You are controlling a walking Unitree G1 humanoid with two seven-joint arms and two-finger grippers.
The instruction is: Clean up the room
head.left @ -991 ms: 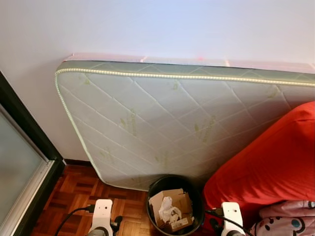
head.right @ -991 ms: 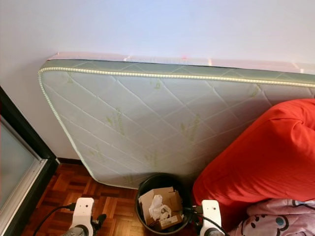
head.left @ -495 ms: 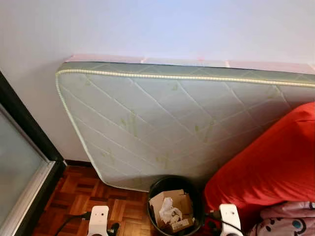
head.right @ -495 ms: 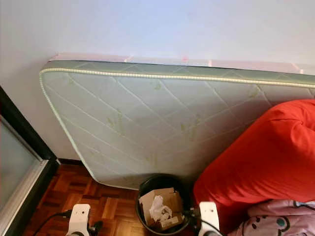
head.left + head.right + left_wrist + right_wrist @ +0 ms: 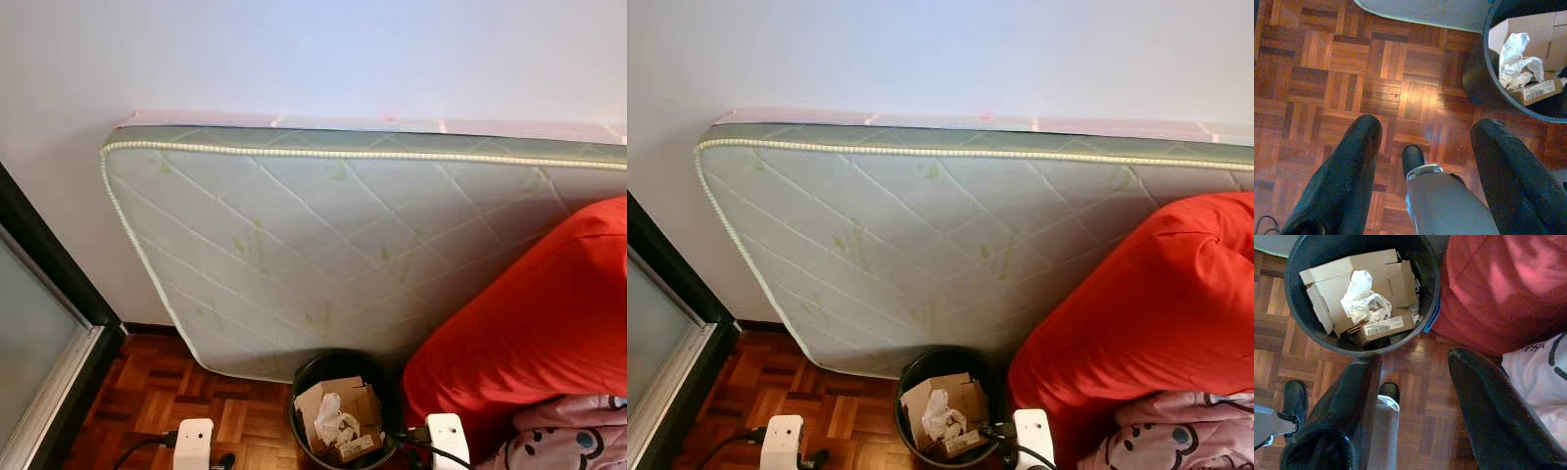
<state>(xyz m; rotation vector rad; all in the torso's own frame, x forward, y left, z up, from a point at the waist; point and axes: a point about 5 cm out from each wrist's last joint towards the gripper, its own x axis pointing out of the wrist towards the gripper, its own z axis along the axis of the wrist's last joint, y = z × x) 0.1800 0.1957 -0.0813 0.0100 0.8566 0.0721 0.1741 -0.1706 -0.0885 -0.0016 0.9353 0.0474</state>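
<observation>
Right wrist view puts the black bin (image 5: 1359, 293), holding cardboard and crumpled paper, just ahead of our right gripper (image 5: 1413, 401), whose fingers are spread wide and hold nothing. Our left gripper (image 5: 1425, 161), equally open and bare, hangs over parquet floor (image 5: 1327, 63) with the bin off to its right. We judge the right arm nearer for any drop.

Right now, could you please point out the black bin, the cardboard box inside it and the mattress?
black bin (image 5: 1303, 329): right wrist view, on its near rim.
cardboard box (image 5: 1393, 281): right wrist view, on a bare flap.
mattress (image 5: 323, 245): left eye view, on its quilted face.
</observation>
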